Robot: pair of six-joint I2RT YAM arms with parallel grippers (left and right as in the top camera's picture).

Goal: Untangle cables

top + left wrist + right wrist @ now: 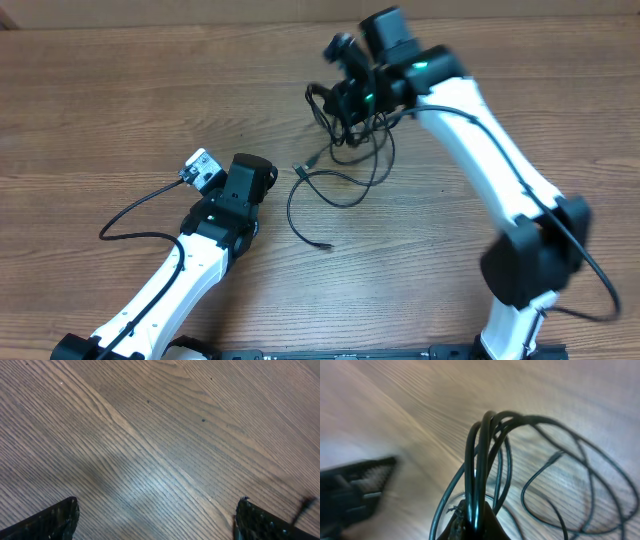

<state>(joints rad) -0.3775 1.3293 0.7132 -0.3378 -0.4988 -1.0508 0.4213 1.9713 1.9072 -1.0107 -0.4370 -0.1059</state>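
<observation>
Cables (476,475) pinched by right tool (475,527) at wooden table (120,100).
Several black strands loop out from its pressed-together jaws; left tool (157,520) stands spread wide over the table.

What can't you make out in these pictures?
- Right wrist view: motion blur. The dark shape at left is unidentifiable, and the cables run off the bottom and right edges.
- Overhead: the right hand covers part of the clump. The plug is too small to identify.
- Left wrist view: the left hand is cut off by the bottom edge. Only its fingertips show.
</observation>
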